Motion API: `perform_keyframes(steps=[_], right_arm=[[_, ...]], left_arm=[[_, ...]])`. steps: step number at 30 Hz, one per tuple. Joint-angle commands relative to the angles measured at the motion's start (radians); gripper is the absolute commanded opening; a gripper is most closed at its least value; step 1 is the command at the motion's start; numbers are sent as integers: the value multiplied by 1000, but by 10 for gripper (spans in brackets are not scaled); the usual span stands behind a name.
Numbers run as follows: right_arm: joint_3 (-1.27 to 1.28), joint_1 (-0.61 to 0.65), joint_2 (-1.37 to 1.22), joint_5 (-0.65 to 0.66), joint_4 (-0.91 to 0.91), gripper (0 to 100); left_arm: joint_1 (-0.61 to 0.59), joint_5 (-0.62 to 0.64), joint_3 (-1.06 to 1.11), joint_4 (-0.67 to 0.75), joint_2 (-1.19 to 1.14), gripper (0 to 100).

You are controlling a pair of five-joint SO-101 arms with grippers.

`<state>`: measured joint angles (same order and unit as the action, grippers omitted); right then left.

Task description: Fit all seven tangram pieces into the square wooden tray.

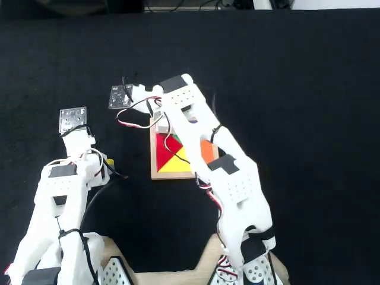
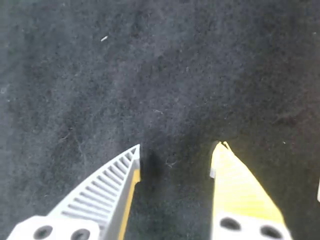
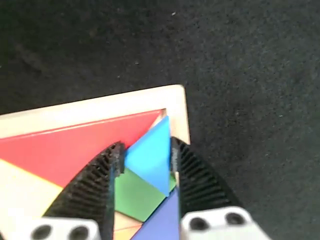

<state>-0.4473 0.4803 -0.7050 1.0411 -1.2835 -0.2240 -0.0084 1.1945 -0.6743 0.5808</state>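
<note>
Tangram pieces are seen packed edge to edge in the tray (image 1: 172, 174), which lies near the middle of the black cloth (image 1: 297, 89). In the high view a red piece (image 1: 162, 152), a yellow piece (image 1: 172, 165), a green piece (image 1: 174, 142) and an orange piece (image 1: 206, 149) can be made out. The far part of the tray is covered by the right arm stretched across it, so a full count cannot be made there. The left arm is parked off to the tray's side.

In the left wrist view the left gripper (image 2: 175, 150) is held over bare cloth. Its fingers are spread apart and nothing is carried between them.

In the right wrist view a blue piece (image 3: 150, 155) lies at the tips of the slightly open fingers of the right gripper (image 3: 146, 150). It is at a corner of the tray, with one tip aimed at the narrow gap between the red piece and the rim. The green piece is seen just beside it, and a violet piece (image 3: 162, 225) next to that. Whether the blue piece is seated flat or tilted cannot be told.

The task is judged nearly done. Six pieces are accounted for, and the blue one is left to be pressed home. A seventh may be hidden under the arm.
</note>
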Motion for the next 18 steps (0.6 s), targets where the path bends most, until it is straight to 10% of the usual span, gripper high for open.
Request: perform_keyframes(steps=[1, 18], right_arm=[[-31, -9, 7, 5, -32, 147], [-119, -60, 71, 3, -84, 176]], left_arm=[[-8, 9, -13, 17, 9, 230], [-8, 9, -13, 18, 9, 230]])
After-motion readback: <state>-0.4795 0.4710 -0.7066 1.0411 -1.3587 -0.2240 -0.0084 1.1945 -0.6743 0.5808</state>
